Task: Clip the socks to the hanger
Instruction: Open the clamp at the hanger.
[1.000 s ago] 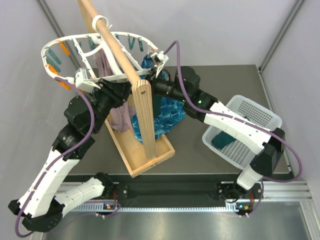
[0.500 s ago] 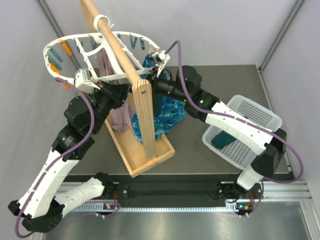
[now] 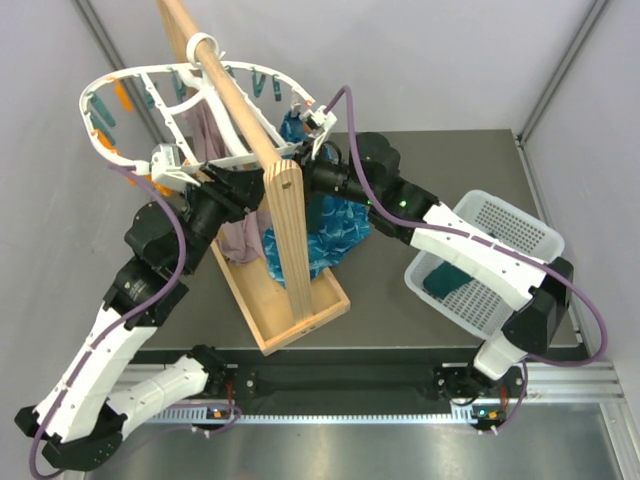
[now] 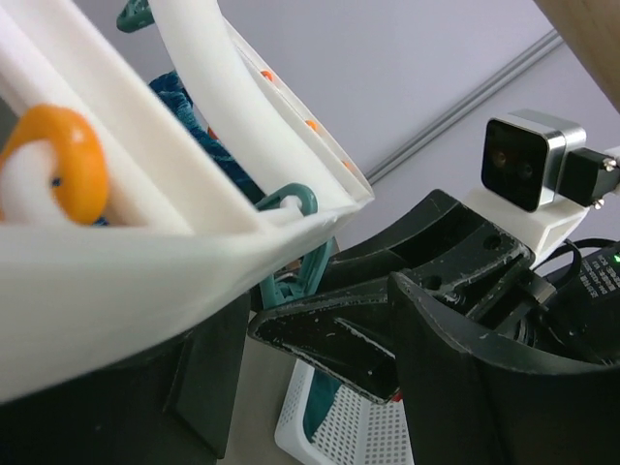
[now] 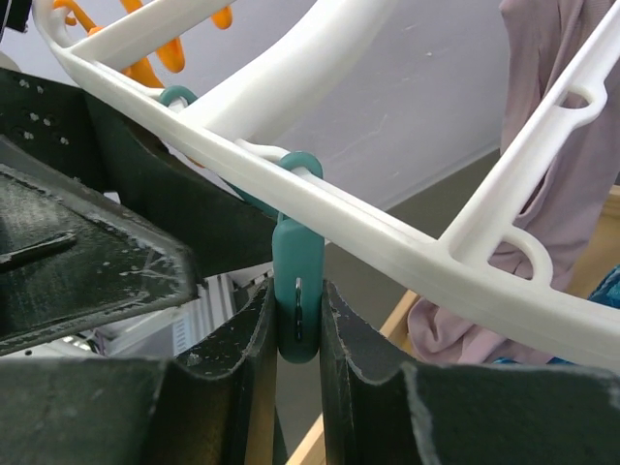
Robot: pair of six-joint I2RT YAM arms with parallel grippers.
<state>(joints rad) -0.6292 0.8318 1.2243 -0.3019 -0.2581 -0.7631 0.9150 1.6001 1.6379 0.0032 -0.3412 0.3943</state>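
Note:
The white hanger (image 3: 92, 125) hangs on the wooden pole; it also shows in the left wrist view (image 4: 145, 252) and the right wrist view (image 5: 387, 237). My right gripper (image 3: 303, 152) is at its near right rim. In the right wrist view my right gripper (image 5: 297, 339) is shut on a teal peg (image 5: 297, 291) that hangs from the rim. My left gripper (image 3: 215, 168) is under the near rim. In the left wrist view my left gripper (image 4: 320, 320) has its jaws wide apart, with the rim lying across the left finger. One dark teal sock (image 3: 450, 280) lies in the basket and also shows in the left wrist view (image 4: 315, 417).
A wooden pole (image 3: 235, 95) rests on an upright post (image 3: 290, 230) set in a wooden tray base (image 3: 290, 320). A mauve cloth (image 3: 240, 235) and a bright blue cloth (image 3: 340, 225) hang under the hanger. A white mesh basket (image 3: 520, 225) stands at the right.
The hanger's left side sits about as before, and my left wrist has stayed at about the same height. My right gripper stays at the near right rim.

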